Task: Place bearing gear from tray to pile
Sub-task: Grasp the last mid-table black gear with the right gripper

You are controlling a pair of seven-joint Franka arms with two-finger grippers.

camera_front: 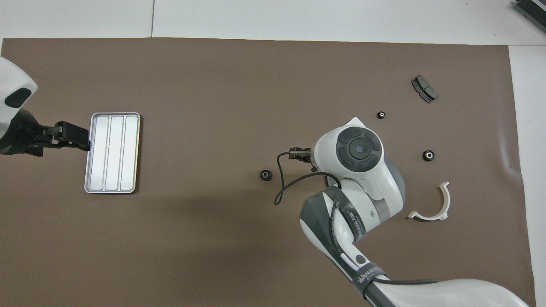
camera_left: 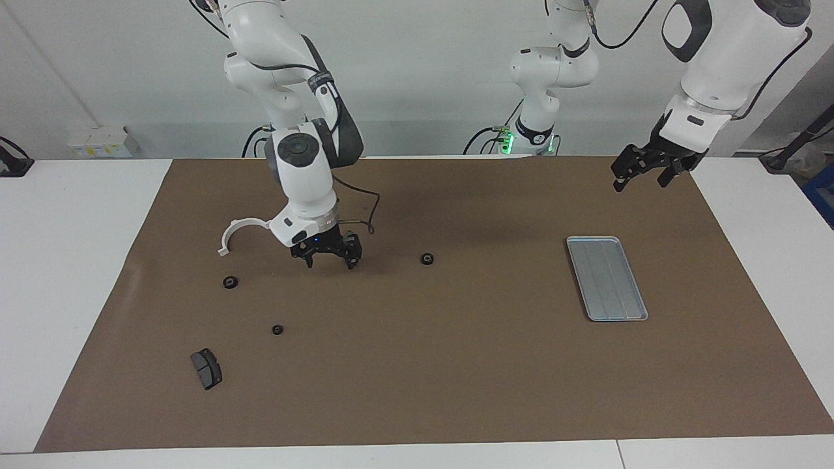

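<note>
The silver tray (camera_left: 606, 277) (camera_front: 112, 152) lies toward the left arm's end with nothing in it. Three dark bearing gears rest on the brown mat. One gear (camera_left: 427, 258) (camera_front: 265, 175) is mid-table. Two more gears (camera_left: 230, 282) (camera_left: 277, 329) lie among the pile near the white bracket (camera_left: 241, 231) (camera_front: 431, 204) and a brake pad (camera_left: 206, 368) (camera_front: 423, 88). My right gripper (camera_left: 331, 259) hangs open and low, holding nothing, between the bracket and the mid-table gear. It covers the second brake pad. My left gripper (camera_left: 642, 177) is raised and open above the mat beside the tray.
The brown mat (camera_left: 456, 378) covers most of the white table. The right arm's wrist and a looped cable (camera_front: 283, 187) hang over the mat beside the mid-table gear. Bare mat stretches between that gear and the tray.
</note>
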